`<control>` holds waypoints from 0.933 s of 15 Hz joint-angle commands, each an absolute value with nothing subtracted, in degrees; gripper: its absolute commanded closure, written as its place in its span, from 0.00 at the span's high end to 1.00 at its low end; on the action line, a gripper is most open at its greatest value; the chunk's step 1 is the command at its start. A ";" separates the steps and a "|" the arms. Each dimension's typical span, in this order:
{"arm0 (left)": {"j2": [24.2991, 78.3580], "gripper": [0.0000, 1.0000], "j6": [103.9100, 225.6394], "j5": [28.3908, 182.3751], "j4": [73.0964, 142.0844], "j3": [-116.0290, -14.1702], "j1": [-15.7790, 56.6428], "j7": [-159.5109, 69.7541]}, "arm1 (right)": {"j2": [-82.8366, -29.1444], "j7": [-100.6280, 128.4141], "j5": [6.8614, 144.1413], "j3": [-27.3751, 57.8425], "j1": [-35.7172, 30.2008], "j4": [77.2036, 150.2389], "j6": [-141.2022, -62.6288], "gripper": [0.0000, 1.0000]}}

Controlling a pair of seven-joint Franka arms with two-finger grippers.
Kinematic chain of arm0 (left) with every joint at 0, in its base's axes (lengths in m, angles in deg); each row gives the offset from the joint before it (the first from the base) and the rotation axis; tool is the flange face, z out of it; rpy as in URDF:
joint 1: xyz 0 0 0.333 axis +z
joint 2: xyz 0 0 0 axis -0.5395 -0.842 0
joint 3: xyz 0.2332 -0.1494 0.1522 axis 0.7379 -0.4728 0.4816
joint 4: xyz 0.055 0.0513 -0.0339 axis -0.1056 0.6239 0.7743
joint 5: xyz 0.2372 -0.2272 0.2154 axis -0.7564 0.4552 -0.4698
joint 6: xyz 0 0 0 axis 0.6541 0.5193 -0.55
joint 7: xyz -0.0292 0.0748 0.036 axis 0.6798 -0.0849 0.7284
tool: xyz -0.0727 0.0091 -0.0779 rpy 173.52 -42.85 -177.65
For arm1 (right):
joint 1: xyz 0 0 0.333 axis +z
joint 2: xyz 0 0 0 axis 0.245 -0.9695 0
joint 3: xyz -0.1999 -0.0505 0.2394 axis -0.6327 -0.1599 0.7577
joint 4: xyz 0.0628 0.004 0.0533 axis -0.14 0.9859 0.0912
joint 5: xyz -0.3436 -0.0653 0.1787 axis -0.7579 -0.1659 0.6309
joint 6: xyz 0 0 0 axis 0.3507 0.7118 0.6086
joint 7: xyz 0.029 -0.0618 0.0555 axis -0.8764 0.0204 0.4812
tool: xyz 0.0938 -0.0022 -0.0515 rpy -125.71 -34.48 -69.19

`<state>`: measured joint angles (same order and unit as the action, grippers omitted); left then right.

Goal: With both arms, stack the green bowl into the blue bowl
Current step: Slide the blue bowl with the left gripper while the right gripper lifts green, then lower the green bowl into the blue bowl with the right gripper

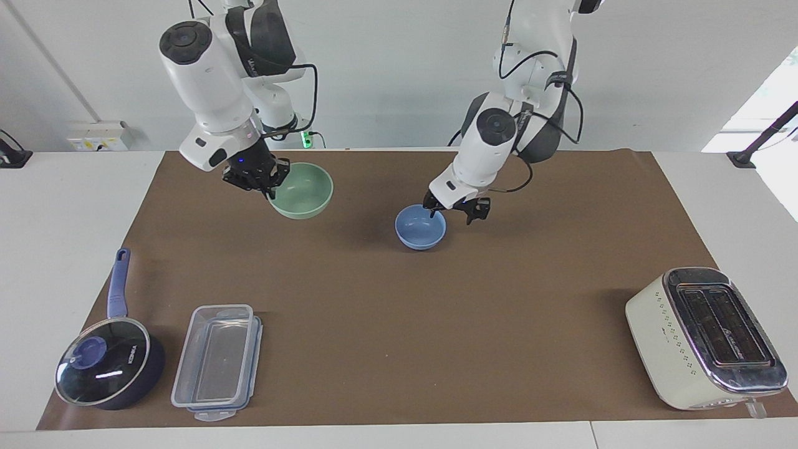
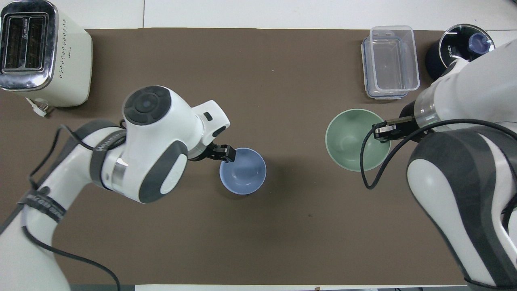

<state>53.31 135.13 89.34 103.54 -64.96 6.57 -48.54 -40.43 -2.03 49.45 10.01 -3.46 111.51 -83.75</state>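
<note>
The pale green bowl (image 1: 303,190) hangs in the air, held by its rim in my right gripper (image 1: 268,184), which is shut on it over the mat between the blue bowl and the right arm's end. It also shows in the overhead view (image 2: 350,139) with the right gripper (image 2: 383,132) at its rim. The light blue bowl (image 1: 421,228) stands upright on the brown mat near the middle (image 2: 243,171). My left gripper (image 1: 454,209) is open and empty, just above the blue bowl's rim on the side toward the left arm's end (image 2: 226,152).
A cream toaster (image 1: 704,337) stands farthest from the robots at the left arm's end. A clear lidded container (image 1: 218,362) and a dark blue saucepan with a glass lid (image 1: 109,368) stand farthest from the robots at the right arm's end.
</note>
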 commanded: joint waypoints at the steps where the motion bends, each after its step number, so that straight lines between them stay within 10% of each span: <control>1: 55.15 1.00 124.60 90.36 96.24 -64.45 15.48 -55.65 | -40.74 -9.89 52.55 10.14 0.30 111.57 -87.31 0.00; 14: 58.22 1.00 105.50 76.73 83.91 -64.10 27.37 -62.70 | -47.07 -21.44 63.98 10.32 12.45 120.88 -105.51 0.00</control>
